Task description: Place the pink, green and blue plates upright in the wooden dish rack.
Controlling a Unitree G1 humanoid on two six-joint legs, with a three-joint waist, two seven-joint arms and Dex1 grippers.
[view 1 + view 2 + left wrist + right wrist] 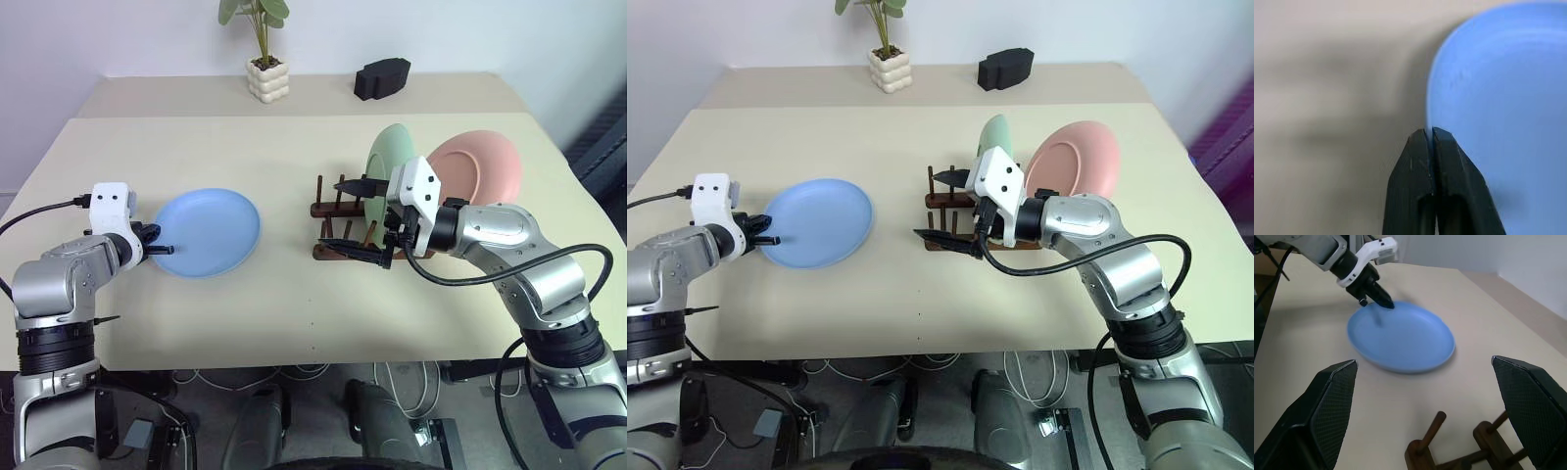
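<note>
Blue round plate (207,232) is lying flat on the desk (294,294), left end effector (160,249) clenching its near rim; right end effector (358,217) is hovering spread wide before the dark wooden dish rack (328,209).

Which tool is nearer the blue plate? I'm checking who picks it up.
Left. The left tool is shut on the blue plate's rim; the right tool hangs open by the wooden dish rack.

three plates (208,232), one rack (338,210), one plant (257,22), one black box (381,77).
</note>
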